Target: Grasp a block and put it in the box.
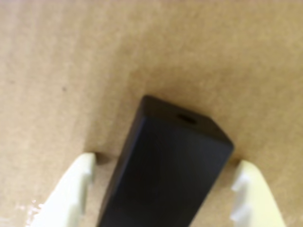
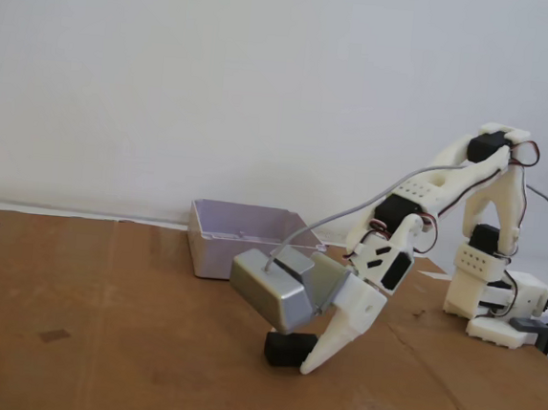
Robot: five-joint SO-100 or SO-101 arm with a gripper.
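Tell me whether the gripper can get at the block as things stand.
Probably yes: the gripper is already down at the block on the cardboard, jaws open on either side with small gaps, and nothing lies between.

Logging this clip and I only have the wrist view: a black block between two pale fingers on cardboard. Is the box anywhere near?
Observer: Yes. In the fixed view the box sits on the cardboard behind the arm, farther from the camera than the block.
Operator: Is the block lifted?
Observer: No, it rests on the cardboard, with the gripper lowered around it.
Operator: Anything in the box?
Observer: From that low angle its floor is hidden, so I cannot tell.
Operator: What hangs over the block?
Observer: A grey metallic camera housing on the wrist, just above it.
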